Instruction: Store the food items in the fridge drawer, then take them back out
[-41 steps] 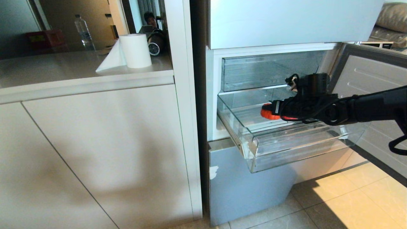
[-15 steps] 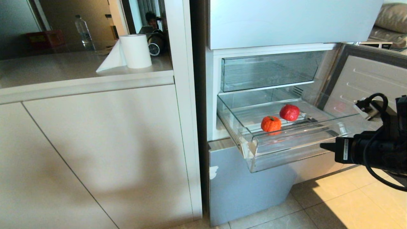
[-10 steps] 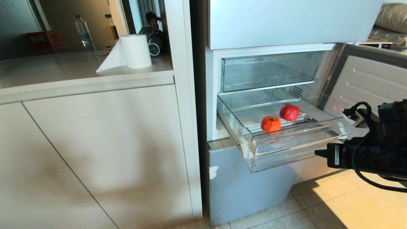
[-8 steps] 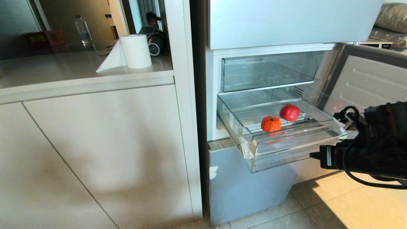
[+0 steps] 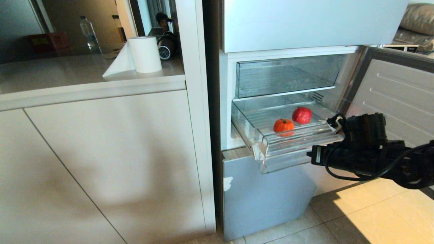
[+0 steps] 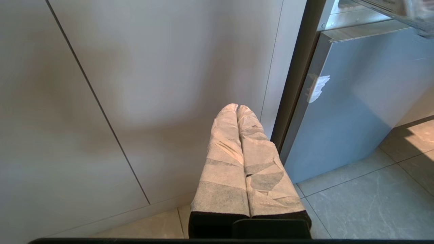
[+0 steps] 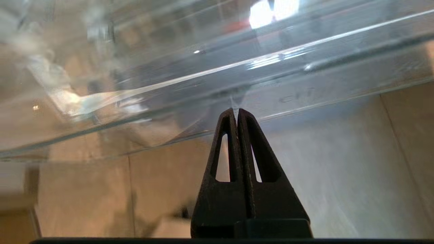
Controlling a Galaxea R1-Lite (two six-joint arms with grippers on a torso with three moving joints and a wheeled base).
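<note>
Two food items lie on the ribbed floor of the clear fridge drawer (image 5: 271,159), which stands partly pulled out: the orange-red one with a green stem (image 5: 283,125) in front, the glossy red one (image 5: 301,115) behind it to the right. My right gripper (image 5: 309,157) is shut and empty, slanting down, with its tips against the outside of the drawer's front lip. In the right wrist view its black fingertips (image 7: 235,110) press together on the clear drawer wall (image 7: 305,88). The left gripper (image 6: 236,107), wrapped in pale tape, hangs shut and empty low by the cabinet front.
Above the drawer sits the shallower clear coolBox drawer (image 5: 288,76). The fridge door (image 5: 390,91) stands open at the right, behind my right arm. A blue-grey lower panel (image 5: 264,200) lies beneath. The counter (image 5: 67,76) at left holds a paper towel roll (image 5: 144,54) and a bottle (image 5: 89,34).
My right arm came out of the drawer, leaving the orange-red item, dropped in front of it and moved left against the front lip. The drawer has slid partly back in with both items.
</note>
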